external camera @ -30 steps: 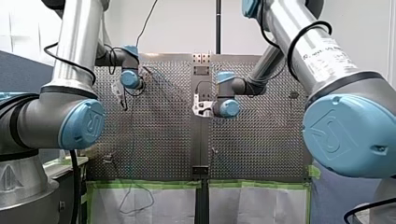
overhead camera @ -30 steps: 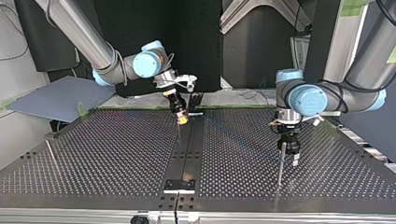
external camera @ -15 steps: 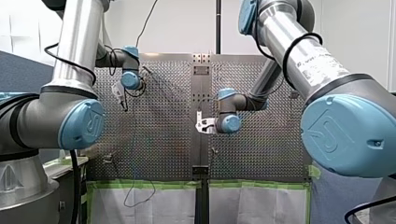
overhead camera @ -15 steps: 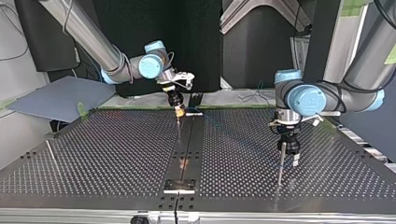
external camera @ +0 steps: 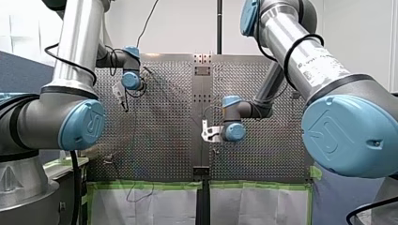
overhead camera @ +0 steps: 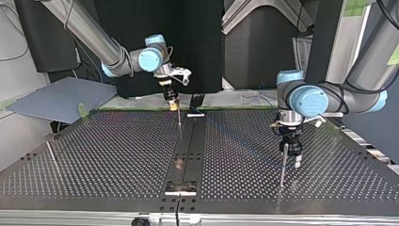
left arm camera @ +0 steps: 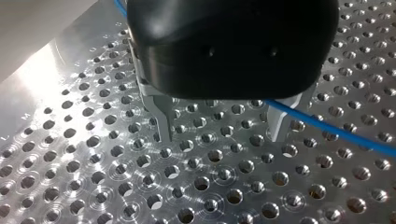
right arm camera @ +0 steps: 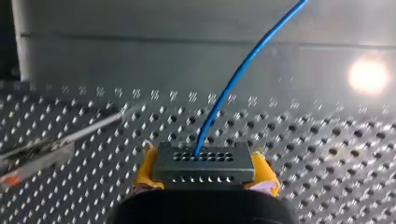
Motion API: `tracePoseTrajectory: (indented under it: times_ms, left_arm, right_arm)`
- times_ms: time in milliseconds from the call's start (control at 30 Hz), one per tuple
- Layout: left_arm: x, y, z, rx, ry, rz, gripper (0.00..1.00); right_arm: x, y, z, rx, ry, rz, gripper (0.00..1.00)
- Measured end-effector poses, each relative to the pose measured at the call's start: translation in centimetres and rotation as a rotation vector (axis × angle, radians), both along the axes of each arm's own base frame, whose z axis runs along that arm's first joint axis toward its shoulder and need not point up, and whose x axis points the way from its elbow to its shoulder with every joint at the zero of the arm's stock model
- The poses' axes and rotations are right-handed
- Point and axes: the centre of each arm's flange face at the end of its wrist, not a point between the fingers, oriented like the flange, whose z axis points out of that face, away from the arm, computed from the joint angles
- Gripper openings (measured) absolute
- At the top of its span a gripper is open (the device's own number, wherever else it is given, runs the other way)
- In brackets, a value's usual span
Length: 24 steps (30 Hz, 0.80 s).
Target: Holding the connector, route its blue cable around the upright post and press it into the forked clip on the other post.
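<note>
Cable routing is the step in hand, I think, and it looks early. My right gripper (right arm camera: 204,175) has its yellow pads (right arm camera: 144,170) clamped on the connector (right arm camera: 203,161), one pad on each short end. The connector is a grey block with rows of small holes. Its long side runs across, from pad to pad. Its holed face points ahead, away from the gripper and toward the perforated table (right arm camera: 327,140). The blue cable (right arm camera: 233,84) comes out of that face and runs off ahead. In the top view this gripper hangs at the far side of the table, just above a thin post (overhead camera: 180,128). My left gripper (left arm camera: 219,135) has its metal fingers (left arm camera: 161,116) apart, with nothing pinched between them. The cable passes close by one finger. This gripper hovers just beside another upright post (overhead camera: 282,167). I cannot tell which post has the forked clip. The next move likely needs the right arm to sweep the cable round a post, tight and low enough to catch.
</note>
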Motion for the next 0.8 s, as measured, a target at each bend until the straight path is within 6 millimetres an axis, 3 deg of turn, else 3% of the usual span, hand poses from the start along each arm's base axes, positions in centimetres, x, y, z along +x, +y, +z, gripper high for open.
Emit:
tracePoseTrajectory:
  times_ms: [800]
  left_arm:
    - [-0.2, -0.5, -0.1, 0.009, 0.008, -0.005, 0.99]
  right_arm:
    - [-5.6, 4.2, -5.7, -0.008, 0.034, -0.128, 0.00]
